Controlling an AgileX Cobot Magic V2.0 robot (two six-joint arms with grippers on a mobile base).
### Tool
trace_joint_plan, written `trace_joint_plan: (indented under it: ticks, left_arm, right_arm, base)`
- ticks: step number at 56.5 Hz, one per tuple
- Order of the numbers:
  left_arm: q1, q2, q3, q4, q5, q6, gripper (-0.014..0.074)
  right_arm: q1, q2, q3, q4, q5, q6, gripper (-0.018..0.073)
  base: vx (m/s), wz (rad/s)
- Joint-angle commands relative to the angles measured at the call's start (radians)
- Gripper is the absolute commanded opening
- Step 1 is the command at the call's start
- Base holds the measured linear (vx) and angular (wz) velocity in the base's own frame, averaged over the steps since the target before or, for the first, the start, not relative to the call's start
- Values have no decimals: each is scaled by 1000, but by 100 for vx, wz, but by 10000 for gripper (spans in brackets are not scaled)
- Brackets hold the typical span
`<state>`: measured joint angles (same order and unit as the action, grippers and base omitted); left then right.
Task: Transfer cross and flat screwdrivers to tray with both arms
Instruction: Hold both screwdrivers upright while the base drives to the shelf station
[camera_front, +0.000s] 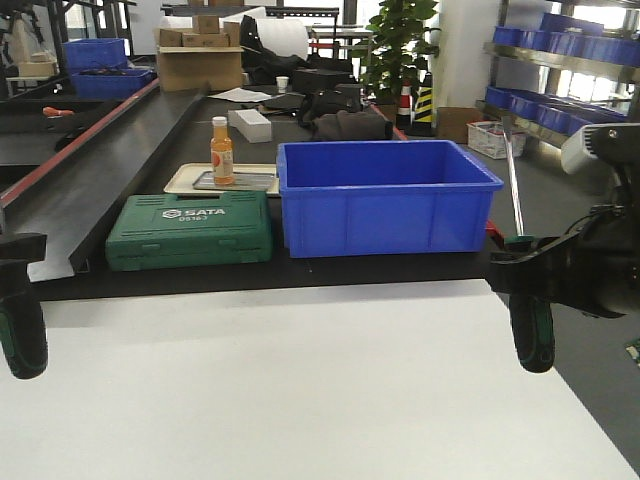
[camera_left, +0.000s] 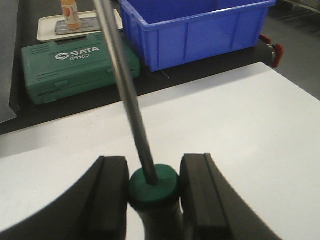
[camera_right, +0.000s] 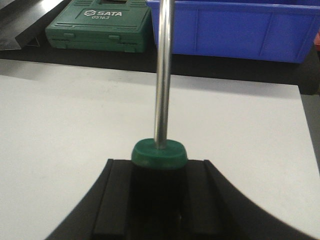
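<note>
The left gripper is clamped on one screwdriver, held shaft-up over the white table. The right gripper is likewise clamped on the other screwdriver. Both pickups look done. Carrying them to the tray, which is plainly in view, remains.

A white flat-topped bench fills the foreground. Over its left side, the left gripper clamps the handle of a black-and-green steel-shafted screwdriver, shaft pointing up. At the bench's right edge, the right gripper clamps a second black-and-green steel-shafted screwdriver the same way. Behind the far edge runs a long black bench. On it sits a green plastic tool case, with a deep blue plastic bin just beside it on the right. Behind the case lies a beige plastic tray holding a dull grey metal tray. A small orange bottle stands at the metal tray's left end.
</note>
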<state>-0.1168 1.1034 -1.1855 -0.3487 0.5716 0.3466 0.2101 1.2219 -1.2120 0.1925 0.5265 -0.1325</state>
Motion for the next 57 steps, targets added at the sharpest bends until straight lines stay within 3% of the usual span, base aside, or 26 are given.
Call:
trace_joint_plan:
  ticks: [1, 22, 57]
  left_arm:
    - [-3, -22, -31, -24, -84, -1, -6]
    - [-3, -22, -31, -24, -84, -1, -6]
    - [-3, -22, -31, -24, -84, -1, -6]
  right_arm:
    - [-3, -28, -33, 5, -84, -5, -8]
    - [-3, -28, -33, 5, -84, -5, -8]
    - [-3, -28, -33, 5, -84, -5, -8]
  base:
    - [-24, -26]
    - [-22, -41]
    - [-16, -68]
